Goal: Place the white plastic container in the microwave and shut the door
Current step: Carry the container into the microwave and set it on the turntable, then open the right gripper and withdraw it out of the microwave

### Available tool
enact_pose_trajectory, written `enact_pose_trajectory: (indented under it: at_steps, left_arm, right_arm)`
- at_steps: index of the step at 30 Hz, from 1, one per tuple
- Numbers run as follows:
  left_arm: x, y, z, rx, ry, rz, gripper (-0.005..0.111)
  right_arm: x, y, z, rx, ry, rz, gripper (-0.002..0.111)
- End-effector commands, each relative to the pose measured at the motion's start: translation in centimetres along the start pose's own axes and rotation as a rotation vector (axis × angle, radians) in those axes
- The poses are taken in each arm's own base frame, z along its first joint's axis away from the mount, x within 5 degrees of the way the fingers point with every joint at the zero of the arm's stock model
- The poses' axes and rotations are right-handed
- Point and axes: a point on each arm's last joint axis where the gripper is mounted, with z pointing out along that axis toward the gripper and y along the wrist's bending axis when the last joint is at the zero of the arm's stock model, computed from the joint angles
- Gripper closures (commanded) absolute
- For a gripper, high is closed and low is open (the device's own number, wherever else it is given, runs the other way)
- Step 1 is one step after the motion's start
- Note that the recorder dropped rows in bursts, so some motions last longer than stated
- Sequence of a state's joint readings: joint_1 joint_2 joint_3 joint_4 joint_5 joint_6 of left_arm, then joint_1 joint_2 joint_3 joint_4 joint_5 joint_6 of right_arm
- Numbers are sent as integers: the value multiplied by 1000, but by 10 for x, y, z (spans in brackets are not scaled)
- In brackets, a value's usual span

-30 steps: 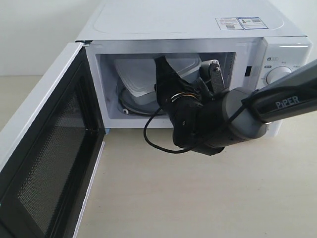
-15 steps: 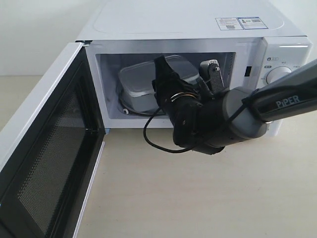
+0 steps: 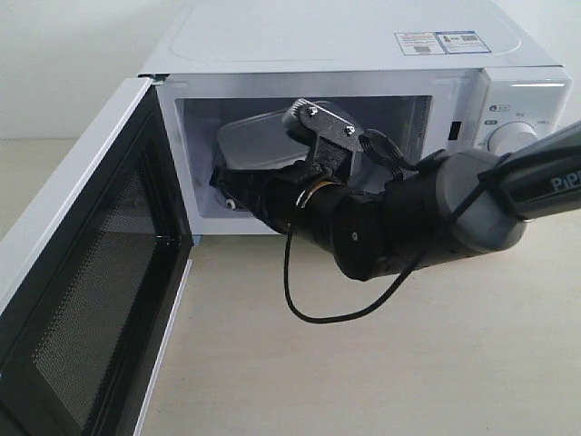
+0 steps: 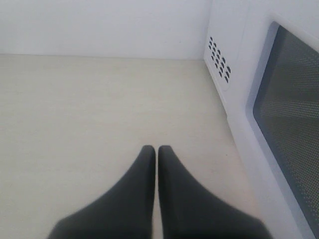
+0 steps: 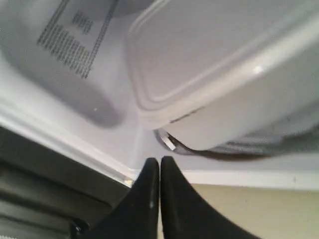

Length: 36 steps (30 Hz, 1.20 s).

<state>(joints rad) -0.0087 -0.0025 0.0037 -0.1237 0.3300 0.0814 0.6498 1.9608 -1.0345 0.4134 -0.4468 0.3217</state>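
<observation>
The arm hides much of the white plastic container (door cropped lower-left).

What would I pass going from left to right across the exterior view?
Open door → white plastic container → dial. The right arm stretches across much of the width, so it is left out of the order.

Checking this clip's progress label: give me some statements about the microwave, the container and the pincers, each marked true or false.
1. The door stands open. True.
2. The white plastic container sits on the table. False: it is inside the microwave.
3. The right pincer is shut and holds nothing. True.
4. The left pincer gapes wide open. False: it is shut.
</observation>
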Motion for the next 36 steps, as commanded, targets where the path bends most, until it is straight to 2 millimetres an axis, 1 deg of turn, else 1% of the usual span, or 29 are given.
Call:
enact_pose_trajectory:
  at_steps: [1,3,5,8,12,14,18,21,23,25,28,32,36]
  left_arm:
    - [-3,0,0,2,-17,-5,102]
    - [-3,0,0,2,-17,-5,102]
    - [-3,0,0,2,-17,-5,102]
    - [-3,0,0,2,-17,-5,102]
    - [-3,0,0,2,-17,-5,102]
    - [-3,0,0,2,-17,-5,102]
    - [-3,0,0,2,-17,-5,102]
    - [-3,0,0,2,-17,-5,102]
    - [-3,0,0,2,-17,-5,102]
    - [-3,0,0,2,-17,-5,102]
    - [-3,0,0,2,-17,-5,102]
    - [-3,0,0,2,-17,-5,102]
    - [-3,0,0,2,-17,-5,102]
  right_arm:
    - [-1,0,8,0,4,-225,108]
    - [4,-4,17,33,7,-213,108]
    - [6,-5,25,37,3,-258,108]
    - [1,0,33,28,-44,-320,108]
    - [-9,0,35,68,-106,-322,108]
    - [-11,-2,36,82,-88,-346,108]
    - [-15,-10,38,105,-89,-336,108]
    - [-16,-12,38,108,-91,-334,108]
    - [-15,-9,36,98,-72,-349,108]
    - [-14,-1,31,76,-45,-393,108]
    - [-12,15,18,40,-36,-477,108]
    - [-4,29,-13,-4,-35,-547,108]
    - [8,33,-53,-37,-44,-596,108]
